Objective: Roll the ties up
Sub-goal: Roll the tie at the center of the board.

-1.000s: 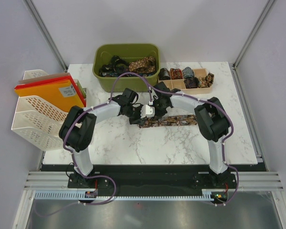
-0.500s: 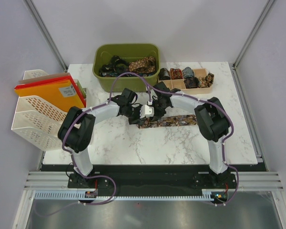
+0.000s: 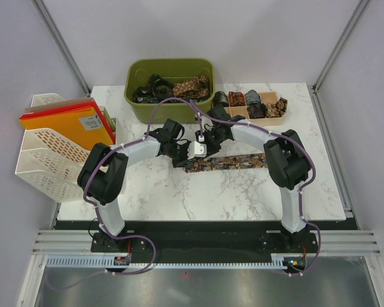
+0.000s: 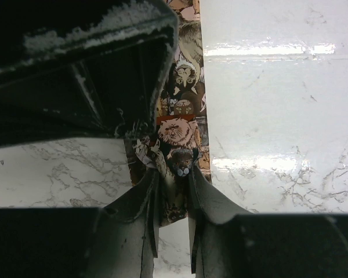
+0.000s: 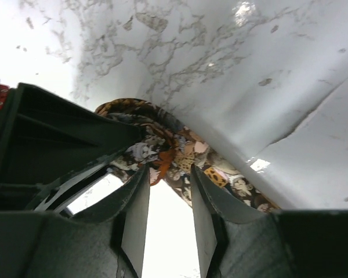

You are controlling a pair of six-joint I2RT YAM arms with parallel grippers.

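In front of the green bin (image 3: 171, 89), the marble table (image 3: 198, 192) carries one patterned tie (image 3: 237, 161) lying flat, its length running off toward the bin's right-hand side. At the end nearest the bin's middle, we see the left gripper (image 4: 173, 174) pinching the first fold of cloth between its fingers. The right gripper (image 5: 169, 171) has just let go. A second ago it was pressed together at that same end; now its fingers stand spread with nothing between them, drawn back a little toward the bin, with the curled end just past its tips. We judge the roll barely begun, with only the left grip keeping it from springing loose. In front of the bin, bare marble runs to the near edge, so there is room to roll. The bin wall itself is near. A wooden tray (image 3: 253, 105) to its right and a file rack (image 3: 51, 147) to its left both sit apart from the tie.
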